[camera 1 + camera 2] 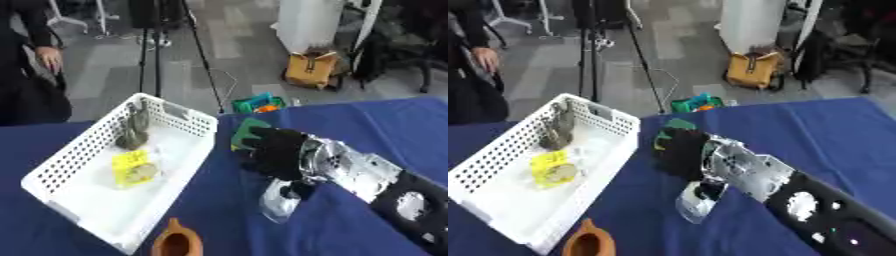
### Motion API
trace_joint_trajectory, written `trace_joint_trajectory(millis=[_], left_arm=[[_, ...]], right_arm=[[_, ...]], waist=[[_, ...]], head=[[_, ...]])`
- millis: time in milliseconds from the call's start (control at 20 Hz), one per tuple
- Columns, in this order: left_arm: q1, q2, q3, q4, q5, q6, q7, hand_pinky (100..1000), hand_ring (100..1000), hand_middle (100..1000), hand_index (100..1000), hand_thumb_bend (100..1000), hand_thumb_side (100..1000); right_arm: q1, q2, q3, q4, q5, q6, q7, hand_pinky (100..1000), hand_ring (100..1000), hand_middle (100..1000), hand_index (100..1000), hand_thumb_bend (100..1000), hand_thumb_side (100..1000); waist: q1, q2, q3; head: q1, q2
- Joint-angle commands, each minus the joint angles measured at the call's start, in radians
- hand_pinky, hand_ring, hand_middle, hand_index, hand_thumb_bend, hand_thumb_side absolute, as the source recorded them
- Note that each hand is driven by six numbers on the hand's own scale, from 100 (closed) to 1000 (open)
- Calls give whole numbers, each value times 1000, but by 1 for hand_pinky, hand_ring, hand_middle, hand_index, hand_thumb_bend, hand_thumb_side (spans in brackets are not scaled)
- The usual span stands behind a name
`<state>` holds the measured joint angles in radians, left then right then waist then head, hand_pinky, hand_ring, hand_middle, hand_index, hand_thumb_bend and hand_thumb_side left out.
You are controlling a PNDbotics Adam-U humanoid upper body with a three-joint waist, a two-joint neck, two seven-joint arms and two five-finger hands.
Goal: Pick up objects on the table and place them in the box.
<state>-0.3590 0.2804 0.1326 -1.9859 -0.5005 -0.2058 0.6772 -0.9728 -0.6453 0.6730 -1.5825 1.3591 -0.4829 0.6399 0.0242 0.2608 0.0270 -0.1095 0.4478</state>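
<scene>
Inside white basket (pixel 61 187): yellow packet (pixel 132 168).

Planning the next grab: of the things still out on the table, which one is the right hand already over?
The green object by the white box's far right corner: the right hand covers it. The clear object and the brown jug lie nearer the camera.
</scene>
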Motion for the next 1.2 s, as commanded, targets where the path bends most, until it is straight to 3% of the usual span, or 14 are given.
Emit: trace_joint_trajectory(millis=[50,450,900,1200], left_arm=[[-6,22,0,-14,-3,3,1,745,768,842,788,100,999],[-3,23,-1,-14,-3,4,0,745,766,841,788,100,999],[-4,27,-5,-14,-4,4,-3,745,765,842,787,100,1000],[-6,28,-6,-14,-3,5,-4,744,764,842,786,100,1000]], right_arm=[[-16,-43,2,-16,8,-274,267,1000,1000,1000,1000,446,463],[-11,-60,1,-43,66,-292,267,1000,1000,1000,1000,465,479],[0,-100,40,-38,163,-360,267,1000,1000,1000,1000,471,475],[11,-99,46,-29,173,-372,267,1000,1000,1000,1000,478,478]], waist=[[0,-21,-1],[-1,-18,0],[-10,-8,1],[-14,0,6]], head=[[-1,2],[-9,-6],[-35,-14],[-44,-14]])
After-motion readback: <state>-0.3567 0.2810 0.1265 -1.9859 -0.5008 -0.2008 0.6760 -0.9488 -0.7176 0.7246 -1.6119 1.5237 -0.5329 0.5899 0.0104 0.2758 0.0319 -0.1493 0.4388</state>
